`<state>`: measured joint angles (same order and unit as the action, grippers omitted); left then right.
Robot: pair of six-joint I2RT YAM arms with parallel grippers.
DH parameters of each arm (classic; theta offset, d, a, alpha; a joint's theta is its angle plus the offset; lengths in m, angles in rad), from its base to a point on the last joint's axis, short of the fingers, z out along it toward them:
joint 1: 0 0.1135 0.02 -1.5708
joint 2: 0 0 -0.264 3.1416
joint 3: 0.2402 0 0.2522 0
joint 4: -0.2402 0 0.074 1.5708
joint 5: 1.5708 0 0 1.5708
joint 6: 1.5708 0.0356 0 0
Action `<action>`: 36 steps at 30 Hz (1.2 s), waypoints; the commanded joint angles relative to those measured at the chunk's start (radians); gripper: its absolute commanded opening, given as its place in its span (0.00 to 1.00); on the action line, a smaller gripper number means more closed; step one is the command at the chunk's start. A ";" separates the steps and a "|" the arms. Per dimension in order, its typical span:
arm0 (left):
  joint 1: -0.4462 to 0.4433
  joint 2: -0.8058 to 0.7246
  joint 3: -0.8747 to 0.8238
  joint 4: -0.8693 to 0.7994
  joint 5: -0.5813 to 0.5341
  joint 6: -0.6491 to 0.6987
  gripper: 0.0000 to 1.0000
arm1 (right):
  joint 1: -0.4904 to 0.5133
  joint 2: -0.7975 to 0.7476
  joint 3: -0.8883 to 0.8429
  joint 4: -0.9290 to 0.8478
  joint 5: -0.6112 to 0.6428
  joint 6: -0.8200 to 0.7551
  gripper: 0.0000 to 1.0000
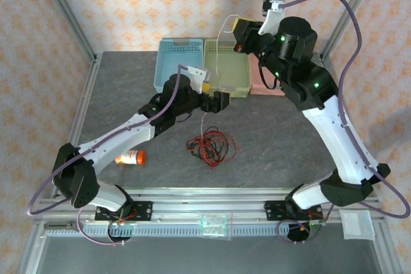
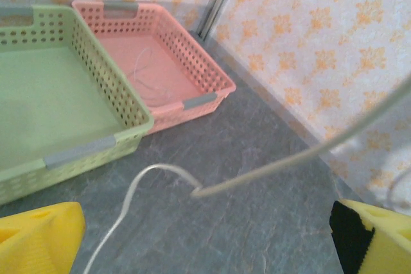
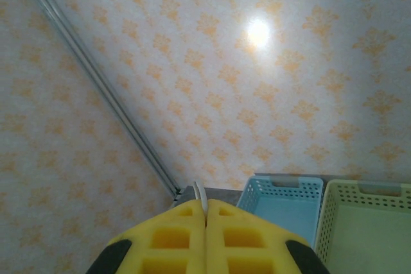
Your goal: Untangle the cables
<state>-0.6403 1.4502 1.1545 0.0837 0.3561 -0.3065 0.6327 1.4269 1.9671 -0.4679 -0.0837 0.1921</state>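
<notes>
An orange bottle [image 1: 131, 158] is lying on its side at the near left of the bench [image 1: 282, 152]. The left gripper [image 1: 221, 102] is hovering over the middle of the bench. Its fingers [image 2: 38, 239] are standing wide apart and gripping nothing, and the white cable [image 2: 154, 170] is running through the gap between them. Just nearer than this gripper, the red and black cables [image 1: 210, 145] are lying in one tangled heap on the bench, and the white cable is rising out of this heap. At the far edge the blue basket [image 1: 178, 65], the green basket [image 1: 234, 72] and the pink basket [image 2: 209, 72] are standing side by side. A thin pale wire [image 2: 138, 72] is lying in the pink one. The right gripper [image 3: 205, 216] is hanging high at the far side, by the green and pink baskets, with its fingers pressed together on the upper end of the white cable.
</notes>
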 commanded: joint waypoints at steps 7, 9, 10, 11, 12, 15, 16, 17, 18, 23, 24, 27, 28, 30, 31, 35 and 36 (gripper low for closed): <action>0.005 -0.012 0.000 0.169 0.031 -0.041 0.61 | -0.005 -0.068 -0.022 -0.001 0.057 0.017 0.00; 0.008 -0.020 -0.016 0.179 0.031 -0.055 0.48 | -0.005 -0.075 -0.033 0.001 0.061 0.017 0.00; 0.009 -0.021 -0.016 0.178 0.031 -0.058 0.43 | -0.005 -0.076 -0.035 0.002 0.057 0.017 0.00; 0.011 -0.023 -0.018 0.185 0.029 -0.062 0.37 | -0.005 -0.077 -0.037 0.002 0.045 0.015 0.00; 0.014 -0.023 -0.019 0.195 0.030 -0.068 0.31 | -0.005 -0.078 -0.041 0.003 0.034 0.011 0.00; 0.023 -0.024 0.000 0.177 0.032 -0.069 0.14 | -0.005 -0.086 -0.061 0.006 0.053 0.004 0.00; 0.025 -0.029 0.000 0.173 0.026 -0.069 0.11 | -0.005 -0.088 -0.066 0.001 0.070 0.001 0.00; 0.028 -0.038 -0.005 0.170 0.017 -0.070 0.08 | -0.005 -0.088 -0.071 -0.007 0.089 -0.004 0.00; 0.030 -0.044 -0.011 0.167 0.014 -0.073 0.03 | -0.005 -0.089 -0.079 -0.014 0.108 -0.008 0.00; 0.040 -0.081 0.007 0.065 0.007 -0.060 0.00 | -0.007 -0.095 -0.184 -0.018 0.193 0.004 0.00; 0.043 -0.087 0.012 0.040 -0.002 -0.056 0.00 | -0.008 -0.088 -0.203 -0.020 0.183 0.008 0.05; 0.065 -0.115 0.023 -0.042 -0.031 -0.055 0.00 | -0.010 -0.076 -0.268 -0.016 0.149 0.031 0.26; 0.074 -0.131 0.017 -0.046 -0.032 -0.061 0.00 | -0.009 -0.087 -0.310 0.010 0.145 0.037 0.32; 0.099 -0.144 0.024 -0.068 -0.026 -0.080 0.00 | -0.013 -0.105 -0.380 0.055 0.155 0.059 0.38; 0.114 -0.149 0.032 -0.079 -0.018 -0.089 0.00 | -0.014 -0.112 -0.414 0.072 0.157 0.078 0.40; 0.152 -0.159 0.070 -0.107 0.003 -0.116 0.00 | -0.014 -0.158 -0.571 0.184 0.073 0.106 0.47; 0.159 -0.157 0.083 -0.121 0.003 -0.120 0.00 | -0.014 -0.174 -0.621 0.224 0.052 0.112 0.48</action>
<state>-0.4961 1.3186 1.1793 0.0055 0.3519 -0.4000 0.6224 1.3258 1.4189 -0.3714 0.0223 0.2729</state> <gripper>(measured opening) 0.050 0.476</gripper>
